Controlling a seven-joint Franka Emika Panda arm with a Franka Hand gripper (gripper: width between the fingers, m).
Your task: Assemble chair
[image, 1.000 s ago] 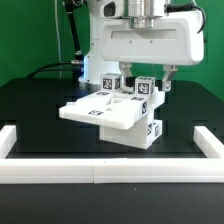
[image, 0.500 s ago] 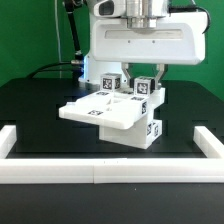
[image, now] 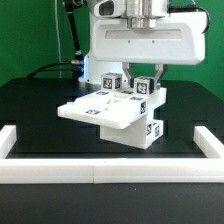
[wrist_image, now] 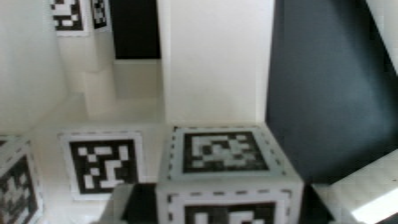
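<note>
**Gripper closed at the back of the half-built chair**

Chair (image: 112, 112), white blocky plastic, stands partly put together near the middle of the black table (image: 30, 105), well back from the long plain white border rail (image: 110, 176) that runs across the table. Its flat slab (image: 100, 110) lies on top and juts toward the exterior view's left. A thick block carrying a black-and-white square tag (image: 155, 130) stands under the slab's right end and rests on the table. Two small upright cubes with tags (image: 113, 82) rise behind the slab, side by side, with a narrow gap between them.

The glossy white robot arm (image: 140, 45) hangs right over the back of the chair, filling the upper part of the exterior view. Its two-finger gripper (image: 160, 76) reaches down at the right-hand rear corner of the chair, and its fingers are drawn together. They sit on either side of the right-hand small tagged cube; whether they truly pinch it is not clear from either view.

The wrist view looks down close on the chair: a tagged cube top (wrist_image: 222, 152) lies in the foreground, another tagged face (wrist_image: 103, 160) is just beside it, and a tall white bar (wrist_image: 214, 60) runs away from them, with the dark table beside it. The fingers themselves cannot be made out in this view.
</note>
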